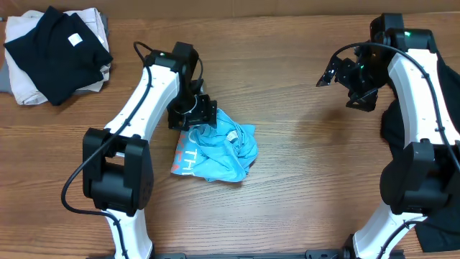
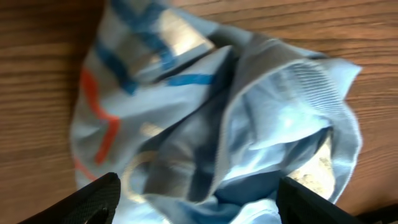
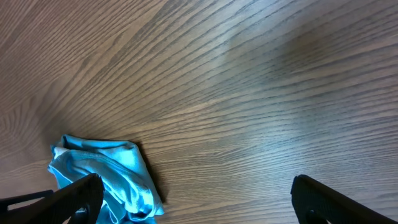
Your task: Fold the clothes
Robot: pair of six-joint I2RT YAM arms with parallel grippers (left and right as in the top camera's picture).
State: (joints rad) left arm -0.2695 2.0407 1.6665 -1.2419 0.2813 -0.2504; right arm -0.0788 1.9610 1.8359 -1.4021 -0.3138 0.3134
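At the far left of the table (image 1: 302, 187) you have a black garment (image 1: 57, 50) with a small white tag, lying on top of a beige cloth (image 1: 92, 20). The picture edge cuts off the left side of that pile, and a grey strip under it is too small to identify.

Your left gripper (image 1: 192, 115) hangs over the upper left edge of the light blue T-shirt (image 1: 215, 152). The T-shirt lies crumpled in a heap near the middle of the table, a little left of centre. In the left wrist view the T-shirt (image 2: 236, 124) fills the middle of the frame, blurred, with darker blue strokes and orange-red lines showing through the cloth. The lettering cannot be read. Only the tips of the left fingers (image 2: 93, 199) show, at the bottom corners. They are spread wide with nothing between them, and you cannot tell whether they touch the fabric.

To the right, the right gripper (image 1: 352, 79) is raised over bare wood, well apart from the T-shirt. In its wrist view the right fingers (image 3: 74, 196) sit wide apart at the bottom corners, gripping nothing, and one finger covers part of the T-shirt (image 3: 112, 174).

At the far right a dark garment (image 1: 392, 126) is mostly hidden behind the right arm and cut off by the frame.
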